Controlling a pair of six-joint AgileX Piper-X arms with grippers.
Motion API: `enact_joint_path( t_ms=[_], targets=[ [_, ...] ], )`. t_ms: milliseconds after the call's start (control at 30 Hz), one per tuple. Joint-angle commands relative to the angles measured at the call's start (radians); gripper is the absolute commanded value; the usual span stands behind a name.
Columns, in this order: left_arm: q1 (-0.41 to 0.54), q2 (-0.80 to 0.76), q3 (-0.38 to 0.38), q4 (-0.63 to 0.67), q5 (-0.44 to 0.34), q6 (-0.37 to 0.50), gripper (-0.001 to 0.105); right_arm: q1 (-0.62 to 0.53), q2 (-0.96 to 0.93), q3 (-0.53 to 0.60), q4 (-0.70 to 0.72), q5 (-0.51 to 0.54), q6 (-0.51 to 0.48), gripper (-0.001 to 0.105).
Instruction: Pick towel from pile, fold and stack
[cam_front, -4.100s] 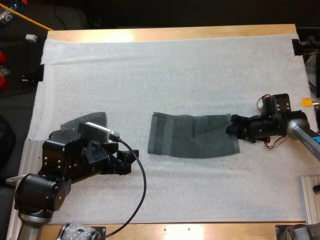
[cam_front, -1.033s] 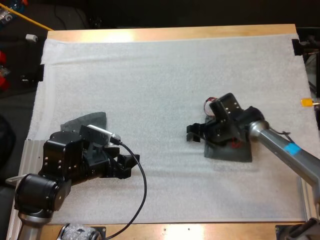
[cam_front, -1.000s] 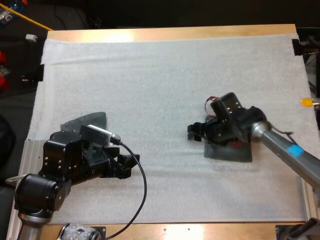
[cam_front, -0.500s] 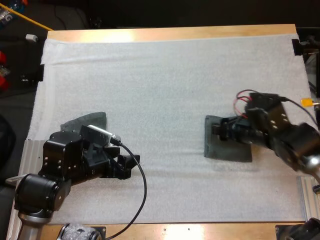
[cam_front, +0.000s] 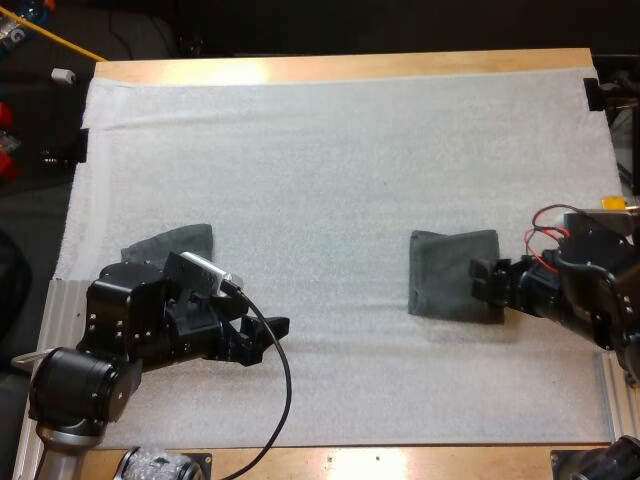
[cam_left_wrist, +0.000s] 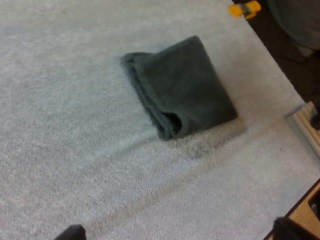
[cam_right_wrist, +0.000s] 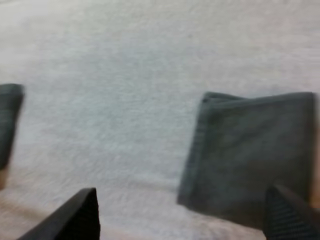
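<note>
- Black fingers of the right gripper (cam_front: 487, 281) stood apart, clamping nothing, at the right edge of the folded towel (cam_front: 450, 272).
- The left gripper (cam_front: 268, 333) gaped too, well apart from it.
- The left arm (cam_front: 130, 330) hid part of the second towel (cam_front: 172, 243).
- Bare mat (cam_front: 340, 160) lay between both towels.

a dark grey-green folded towel (cam_front: 450, 272) is lying flat, just ahead of the right gripper (cam_front: 484, 282), its layered edge facing away from it. a second towel (cam_front: 172, 243) is lying behind the left gripper (cam_front: 268, 330), partly covered by that arm.
</note>
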Motion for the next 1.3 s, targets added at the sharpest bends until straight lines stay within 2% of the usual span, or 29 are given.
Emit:
enact_joint_path(
  t_ms=[0,133,333,500,667,900,1267],
  targets=[
    [0.000,0.001,-0.002,-0.002,0.007,0.006,0.071,0.001,-0.007,-0.007,0.027,0.030,-0.011,0.065],
    [0.000,0.024,-0.002,-0.015,0.007,0.013,0.071,0.001,-0.010,-0.007,0.097,0.060,-0.011,0.065],
    [0.000,0.091,-0.002,-0.128,0.024,-0.002,0.071,0.001,-0.010,-0.007,0.136,0.057,-0.011,0.065],
    [-0.011,0.197,-0.002,-0.231,0.060,-0.037,0.071,0.001,-0.010,-0.007,0.136,-0.023,-0.033,0.065],
    [-0.100,0.331,-0.002,-0.348,0.060,-0.079,0.071,0.001,-0.010,-0.007,0.136,-0.052,-0.033,0.065],
    [-0.251,0.545,-0.002,-0.599,0.051,-0.211,0.071,0.001,-0.023,-0.007,0.136,-0.051,-0.030,0.065],
    [-0.325,0.847,-0.004,-0.828,0.051,-0.338,0.071,0.001,-0.051,-0.007,0.134,-0.051,-0.030,0.065]
  ],
)
